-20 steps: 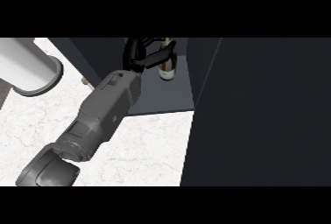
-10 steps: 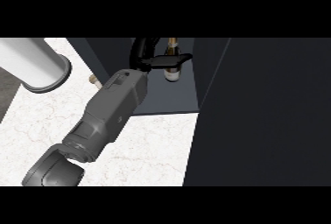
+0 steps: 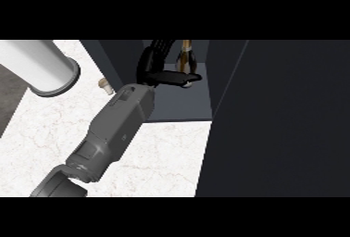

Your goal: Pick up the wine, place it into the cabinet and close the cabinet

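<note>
I've got one arm in view, coming up from the lower left edge; which arm it is I can't say for sure from this angle, but it sits on the view's left, so I'm calling it the left hand (image 3: 159, 69). Other hand isn't in the pic at all.

Hard to read bits first: the wine (image 3: 185, 56) is partly hidden. Its gold neck and dark body show above the thumb, inside the cabinet (image 3: 174, 104) opening, up near the top edge where it gets cut off. It's standing on the cabinet floor. No label or writing I can make out on it or anywhere else.

Hand is black, fingers to the left of the bottle, thumb lying across its lower part. So it's let go of the wine, inside the cabinet.

Forearm (image 3: 116, 127) is matte grey, boxy, w/ a rounded darker joint at the bottom. Cabinet interior is flat dark slate-blue. The cabinet door (image 3: 280, 120) is a big near-black slab filling the right side, standing open. Counter (image 3: 160, 157) is white marble w/ faint veins. A smooth white cylinder (image 3: 37, 65) w/ a grey rim lies top left, cut off by the edge. A small tan knob-like thing (image 3: 104, 84) pokes out just beside the forearm; can't ID it.
</note>
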`<state>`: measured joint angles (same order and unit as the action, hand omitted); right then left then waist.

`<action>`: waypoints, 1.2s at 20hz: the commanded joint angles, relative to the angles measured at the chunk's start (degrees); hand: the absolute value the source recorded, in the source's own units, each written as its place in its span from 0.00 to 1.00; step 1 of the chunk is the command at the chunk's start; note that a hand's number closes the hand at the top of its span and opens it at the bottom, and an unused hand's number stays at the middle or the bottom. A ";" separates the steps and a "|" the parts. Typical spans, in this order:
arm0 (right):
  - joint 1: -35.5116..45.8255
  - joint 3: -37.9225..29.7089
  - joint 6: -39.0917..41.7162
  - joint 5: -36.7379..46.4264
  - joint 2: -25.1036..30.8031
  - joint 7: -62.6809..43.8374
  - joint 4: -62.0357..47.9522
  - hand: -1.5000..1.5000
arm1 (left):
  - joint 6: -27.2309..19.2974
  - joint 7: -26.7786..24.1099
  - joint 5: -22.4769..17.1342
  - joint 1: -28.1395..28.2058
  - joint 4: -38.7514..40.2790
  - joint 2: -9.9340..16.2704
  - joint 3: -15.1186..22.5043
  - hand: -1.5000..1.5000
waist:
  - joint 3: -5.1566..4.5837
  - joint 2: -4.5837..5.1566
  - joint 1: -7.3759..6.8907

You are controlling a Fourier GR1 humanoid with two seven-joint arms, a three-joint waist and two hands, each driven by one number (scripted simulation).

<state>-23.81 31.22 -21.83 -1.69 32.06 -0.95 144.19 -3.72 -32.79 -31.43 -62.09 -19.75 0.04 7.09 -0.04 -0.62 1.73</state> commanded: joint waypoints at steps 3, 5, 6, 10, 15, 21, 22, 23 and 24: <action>-3.42 -1.91 -0.49 -3.62 2.30 -7.40 13.41 0.00 | 1.43 2.14 -3.19 7.05 -9.32 -0.04 5.30 0.00 | -0.02 -0.24 -1.00; -4.29 -2.28 0.59 -4.22 2.56 -4.80 12.25 0.00 | 2.10 0.63 -4.26 11.87 -12.92 -0.04 8.72 0.00 | 0.02 -0.21 -0.56; -4.08 0.47 -1.17 -0.25 1.52 -5.84 11.86 0.00 | 2.87 1.53 -3.71 14.36 -15.18 -0.04 8.59 0.00 | -0.05 -0.48 -1.82; -4.67 -1.97 -1.84 -2.77 1.40 -5.25 12.59 0.00 | 0.04 3.76 -4.10 20.95 -23.71 -0.04 10.80 0.00 | 0.02 -0.72 -2.95; -4.01 -1.43 -1.99 -2.11 0.76 -4.61 11.53 0.00 | -1.19 5.29 -2.31 31.99 -35.09 1.36 15.15 0.00 | 0.04 -0.45 -2.88; -3.26 -1.61 -2.09 -0.25 2.50 -7.09 13.30 0.00 | -4.04 8.48 -1.76 41.94 -48.86 2.67 18.38 0.00 | 0.00 -0.07 -2.26; -5.35 -0.82 -1.51 -1.25 2.78 -5.28 13.95 0.00 | -4.14 9.59 -2.74 43.01 -49.30 2.26 18.28 0.00 | 0.03 -0.15 -1.73; -3.89 -2.24 -1.63 -1.85 3.44 -7.35 14.09 0.00 | -1.52 7.52 -2.62 47.40 -52.05 5.34 18.67 0.00 | -0.02 -0.11 -2.43; -2.86 -3.74 -1.98 -1.90 3.55 -7.85 14.76 0.00 | -2.38 10.16 -3.35 47.16 -54.98 5.37 18.70 0.00 | -0.01 -0.06 -2.35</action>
<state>-24.29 28.99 -23.43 -1.51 33.64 -2.04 144.47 -6.43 -24.71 -34.03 -20.90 -66.70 3.28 24.58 -0.04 -0.81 -0.60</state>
